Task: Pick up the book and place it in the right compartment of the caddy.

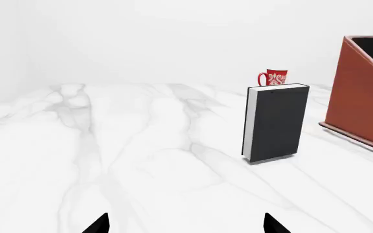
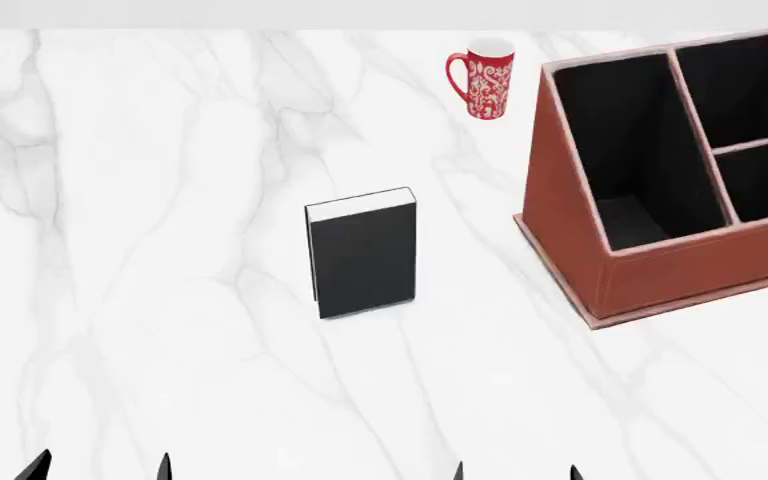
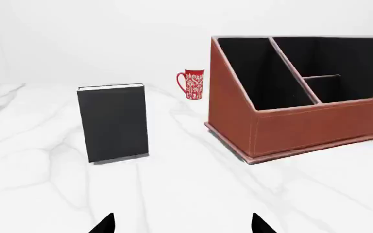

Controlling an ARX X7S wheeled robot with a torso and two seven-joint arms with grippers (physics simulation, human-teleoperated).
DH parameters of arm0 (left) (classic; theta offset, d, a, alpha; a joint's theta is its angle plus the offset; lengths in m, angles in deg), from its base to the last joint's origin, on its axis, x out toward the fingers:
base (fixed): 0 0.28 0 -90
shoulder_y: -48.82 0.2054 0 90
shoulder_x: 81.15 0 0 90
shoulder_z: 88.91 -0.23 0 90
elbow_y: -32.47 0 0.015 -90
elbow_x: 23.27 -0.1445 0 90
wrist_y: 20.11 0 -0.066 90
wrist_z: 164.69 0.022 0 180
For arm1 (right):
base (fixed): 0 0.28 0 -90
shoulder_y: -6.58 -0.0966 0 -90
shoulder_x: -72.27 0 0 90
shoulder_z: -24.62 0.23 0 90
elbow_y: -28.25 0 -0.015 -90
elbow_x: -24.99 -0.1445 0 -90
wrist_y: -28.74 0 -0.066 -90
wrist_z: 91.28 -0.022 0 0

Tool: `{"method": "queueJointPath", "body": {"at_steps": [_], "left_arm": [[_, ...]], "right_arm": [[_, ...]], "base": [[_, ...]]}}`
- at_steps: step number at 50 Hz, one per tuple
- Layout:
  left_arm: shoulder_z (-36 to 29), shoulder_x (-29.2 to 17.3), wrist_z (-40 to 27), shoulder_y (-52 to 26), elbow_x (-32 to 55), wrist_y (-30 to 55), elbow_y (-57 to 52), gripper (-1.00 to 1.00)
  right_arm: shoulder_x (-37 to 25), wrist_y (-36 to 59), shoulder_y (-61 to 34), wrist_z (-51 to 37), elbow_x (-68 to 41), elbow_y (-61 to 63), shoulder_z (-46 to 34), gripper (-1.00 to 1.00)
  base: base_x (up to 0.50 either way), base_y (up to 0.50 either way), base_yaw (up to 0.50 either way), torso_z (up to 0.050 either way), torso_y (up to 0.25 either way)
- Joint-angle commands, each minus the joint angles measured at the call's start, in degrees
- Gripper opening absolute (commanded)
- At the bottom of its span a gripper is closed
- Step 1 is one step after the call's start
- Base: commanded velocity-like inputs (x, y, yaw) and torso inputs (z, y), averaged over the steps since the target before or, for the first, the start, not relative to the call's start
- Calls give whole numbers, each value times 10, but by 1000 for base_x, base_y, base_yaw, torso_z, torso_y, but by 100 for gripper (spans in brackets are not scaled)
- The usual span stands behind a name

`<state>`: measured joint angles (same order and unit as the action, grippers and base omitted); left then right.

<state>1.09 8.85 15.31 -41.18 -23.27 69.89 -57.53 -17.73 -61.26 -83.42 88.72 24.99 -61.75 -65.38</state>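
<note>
The black book (image 2: 364,254) stands upright on the white marble table, white page edges on top; it also shows as the book (image 1: 276,122) and the book (image 3: 113,122). The reddish-brown caddy (image 2: 664,270) with black-lined compartments sits to its right, seen too as the caddy (image 3: 303,124) and the caddy (image 1: 361,107). My left gripper (image 2: 100,468) and right gripper (image 2: 515,472) hover at the near edge, both open and empty, well short of the book. Only the fingertips show: left gripper (image 1: 185,224), right gripper (image 3: 182,224).
A red-and-white patterned mug (image 2: 486,78) stands behind the book near the table's far edge, left of the caddy. The marble table (image 2: 157,250) stretches wide to the left and front of the book.
</note>
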Motion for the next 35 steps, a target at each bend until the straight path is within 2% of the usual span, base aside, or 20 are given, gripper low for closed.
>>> {"method": "queueJointPath", "body": {"at_steps": [1,13,35], "left_arm": [[-10,-9,-10,-1,9,1,0,100],[-33,-28,-33,0,27,0,-1,100],[-53,-46,-54,-2,46,-2,1,100]], "right_arm": [[-8,5,2,-15,-7,6,-12,100],[-30,12,6,-23,-37,17,-36,100],[-47,20,3,-46,-57,21,-51,100]], "base": [[0,0,0,0,0],[0,-26,0,0,0],[2,-500,0,0,0]]}}
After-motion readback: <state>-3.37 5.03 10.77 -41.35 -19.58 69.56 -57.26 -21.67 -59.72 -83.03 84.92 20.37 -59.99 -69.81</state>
